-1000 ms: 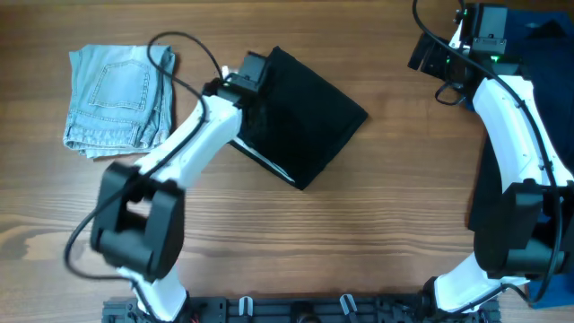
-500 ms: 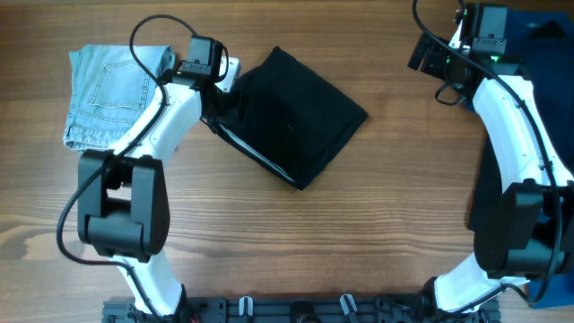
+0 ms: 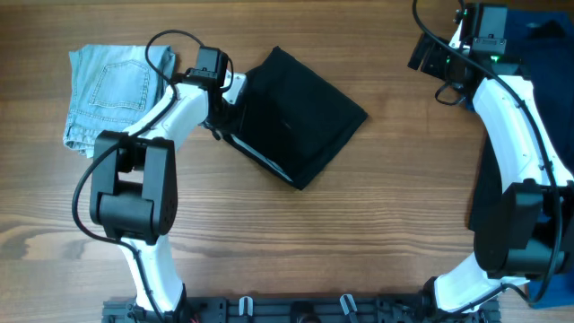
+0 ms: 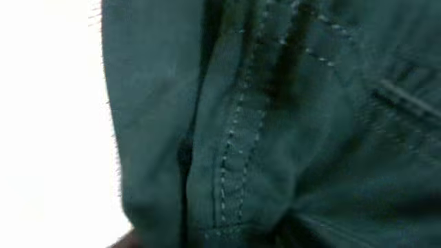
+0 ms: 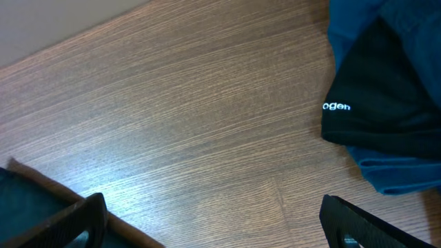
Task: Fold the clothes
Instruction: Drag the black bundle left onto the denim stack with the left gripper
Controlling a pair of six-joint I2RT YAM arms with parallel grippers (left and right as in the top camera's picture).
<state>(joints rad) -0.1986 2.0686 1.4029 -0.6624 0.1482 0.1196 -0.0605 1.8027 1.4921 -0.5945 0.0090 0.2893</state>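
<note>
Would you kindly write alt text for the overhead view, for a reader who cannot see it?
A folded black garment lies tilted at centre, with the left gripper at its left edge. Folded light-blue denim sits far left; the right arm stands at right beside dark-blue clothes.

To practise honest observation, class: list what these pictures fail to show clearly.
- Left tool: overhead, fingers hidden under the wrist housing; left wrist view shows only blurred dark stitched fabric.
- Royal-blue and black garment pile: overhead, cut by the right edge, partly behind the right arm.
</note>
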